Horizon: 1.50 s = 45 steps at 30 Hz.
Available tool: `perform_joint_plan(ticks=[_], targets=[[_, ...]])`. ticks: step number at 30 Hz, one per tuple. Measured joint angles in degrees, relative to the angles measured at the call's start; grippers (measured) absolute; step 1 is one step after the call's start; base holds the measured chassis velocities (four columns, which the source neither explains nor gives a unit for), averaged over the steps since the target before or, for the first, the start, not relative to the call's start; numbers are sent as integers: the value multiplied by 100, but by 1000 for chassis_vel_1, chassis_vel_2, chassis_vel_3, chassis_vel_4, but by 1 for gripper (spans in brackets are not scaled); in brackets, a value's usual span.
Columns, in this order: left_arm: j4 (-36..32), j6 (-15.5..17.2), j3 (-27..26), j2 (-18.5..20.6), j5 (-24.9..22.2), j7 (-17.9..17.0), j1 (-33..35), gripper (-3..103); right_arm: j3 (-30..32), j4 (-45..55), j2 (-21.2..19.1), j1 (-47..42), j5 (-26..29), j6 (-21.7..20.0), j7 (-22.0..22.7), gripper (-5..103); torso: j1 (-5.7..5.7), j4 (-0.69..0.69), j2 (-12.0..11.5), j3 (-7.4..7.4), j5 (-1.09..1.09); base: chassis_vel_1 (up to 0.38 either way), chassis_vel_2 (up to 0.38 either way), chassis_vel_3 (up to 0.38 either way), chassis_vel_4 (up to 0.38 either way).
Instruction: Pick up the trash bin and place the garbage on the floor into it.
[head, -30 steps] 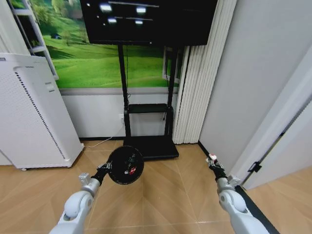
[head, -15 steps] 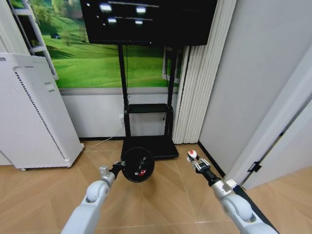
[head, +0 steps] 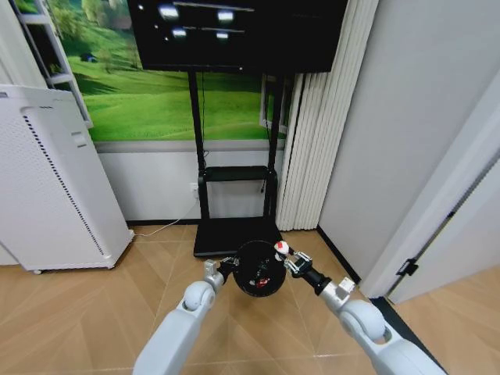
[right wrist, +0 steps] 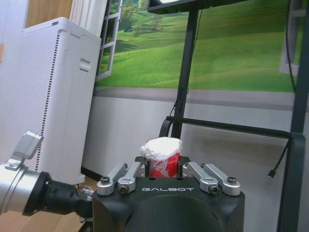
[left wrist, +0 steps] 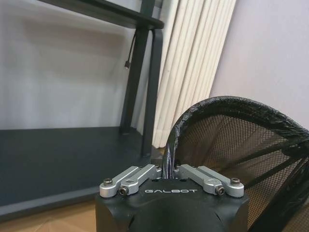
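Observation:
The trash bin (head: 258, 268), a black mesh wastebasket, hangs above the wooden floor with its mouth facing me. My left gripper (head: 228, 270) is shut on its rim. In the left wrist view the gripper (left wrist: 170, 170) pinches the rim, and the bin's mesh wall (left wrist: 231, 140) curves away beyond it. Small red and green garbage pieces lie inside the bin. My right gripper (head: 289, 258) is shut on a red-and-white piece (head: 280, 248) right at the bin's upper right rim. In the right wrist view that piece (right wrist: 161, 153) stands up between the fingers of the gripper (right wrist: 161, 170).
A black TV stand (head: 238, 233) with a flat base sits on the floor just beyond the bin. A white air purifier (head: 55, 180) stands at the left. White pleated panels (head: 312, 141) and a door frame (head: 437, 219) close the right side.
Both arms have swung inward to the centre. The bin moved right with the left gripper. The right gripper carried the red-and-white piece left, up to the bin's rim.

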Motion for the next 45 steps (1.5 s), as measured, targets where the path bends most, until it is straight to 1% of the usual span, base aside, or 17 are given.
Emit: perform_joint_plan(ticks=[5, 8, 11, 13, 14, 20, 21, 24, 25, 27, 28, 30, 31, 33, 36, 43, 45], targets=[[50, -1, 21, -101, -13, -7, -81, 3, -208, -171, 68, 160, -191, -102, 17, 25, 0, 0, 0, 0, 0, 0, 0, 0, 0], [62, -1, 21, -174, -13, -9, -91, 3, -251, -275, 144, 219, -327, -171, 90, 40, 0, 0, 0, 0, -1, 0, 0, 0, 0], [64, -1, 20, -193, -7, -9, -86, 3, -244, -277, 161, 217, -340, -193, 115, 45, 0, 0, 0, 0, -1, 0, 0, 0, 0], [73, -1, 18, -208, 5, -6, -77, 3, -197, -274, 165, 188, -347, -223, 146, 56, 0, 0, 0, 0, -1, 0, 0, 0, 0], [73, -1, 18, -208, 5, -6, -77, 3, -197, -274, 165, 188, -347, -223, 146, 56, 0, 0, 0, 0, -1, 0, 0, 0, 0], [75, -4, -27, -233, 12, 0, -70, 3, -74, -178, 184, 136, -318, -302, 308, 83, 0, -1, 0, -1, -1, 0, 0, 0, 0], [75, -4, -27, -233, 12, 0, -70, 3, -74, -178, 184, 136, -318, -302, 308, 83, 0, -1, 0, -1, -1, 0, 0, 0, 0], [-109, -14, -232, -189, 130, -52, 92, 3, 171, 6, 331, 109, -35, -728, 906, 97, 0, -3, 0, -1, -2, 0, 0, 0, 0], [-109, -14, -232, -189, 130, -52, 92, 3, 171, 6, 331, 109, -35, -728, 906, 97, 0, -3, 0, -1, -2, 0, 0, 0, 0], [-335, -42, -672, -139, 343, -104, 346, 3, 401, -11, 529, 118, 140, -978, 1560, 100, 0, -2, 0, -1, -2, 0, 0, 0, 0], [-335, -42, -672, -139, 343, -104, 346, 3, 401, -11, 529, 118, 140, -978, 1560, 100, 0, -2, 0, -1, -2, 0, 0, 0, 0], [-579, -39, -1208, -58, 453, -199, 619, 3, 620, -136, 756, 150, 253, -1201, 2078, 100, 0, 0, 0, -1, -2, 0, 0, 0, 0], [-579, -39, -1208, -58, 453, -199, 619, 3, 620, -136, 756, 150, 253, -1201, 2078, 100, 0, 0, 0, -1, -2, 0, 0, 0, 0], [-835, -4, -1636, 90, 439, -226, 840, 3, 816, -253, 979, 165, 272, -1407, 2404, 100, 0, 1, 0, -1, -3, 0, 0, 0, 0], [-1158, 24, -1978, 282, 413, -231, 1075, 3, 1006, -345, 1198, 134, 249, -1598, 2500, 100, 0, 2, 0, -1, -2, 0, 0, 0, 0], [-1799, 43, -2446, 465, 401, -213, 1574, 3, 1208, -489, 1471, -36, 33, -1595, 2424, 100, 0, 0, 0, -1, -3, 0, 0, 0, 0], [-2342, 34, -2812, 414, 497, -162, 2077, 3, 1269, -509, 1651, -244, -55, -1534, 2421, 100, 0, -2, 0, -2, -2, 0, 0, 0, 0]])
